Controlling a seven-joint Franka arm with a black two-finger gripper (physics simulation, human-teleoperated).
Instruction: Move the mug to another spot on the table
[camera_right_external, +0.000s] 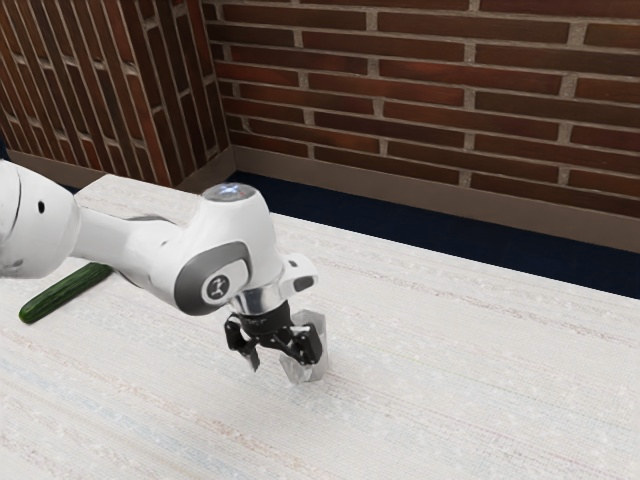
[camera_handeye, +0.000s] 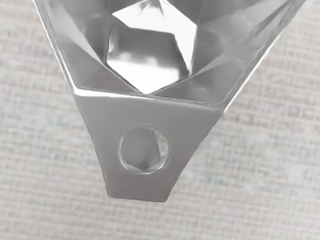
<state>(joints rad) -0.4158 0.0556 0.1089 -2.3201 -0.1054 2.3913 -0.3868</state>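
**Position of task item.** The mug (camera_right_external: 306, 368), a faceted grey piece, appears to stand on the surface (camera_right_external: 480, 380) in its middle stretch, well apart from the far edge that runs below the brick wall (camera_right_external: 420, 90). No lift is evident.

**Gripper.** The gripper (camera_right_external: 277, 352) hangs directly over the mug, fingers pointing down and spread. In the exterior view one finger crosses the front of the mug and the other stands clear of it on the side toward the arm (camera_right_external: 150, 250). The gripper is judged released, not clamped on anything.

**Reason for this arrangement.** In the wrist view the mug's handle (camera_handeye: 145, 150), a flat tab with a round hole, lies just under the hand, with the open bowl beyond it. The hand looks lined up on the handle or the adjoining rim, which offer thin, flat faces to pinch. The angled facets of the body would be likelier to slip.

**Edges and open room.**
- Toward the exterior view's right, the surface is bare and broad, so this is the safest direction for relocation.
- The ground between the mug and the far edge is also free, though the far edge has no lip visible.
- A cucumber (camera_right_external: 65, 292) lies near the surface's edge at the exterior view's left, well apart from the mug. That side is also taken up by the arm.
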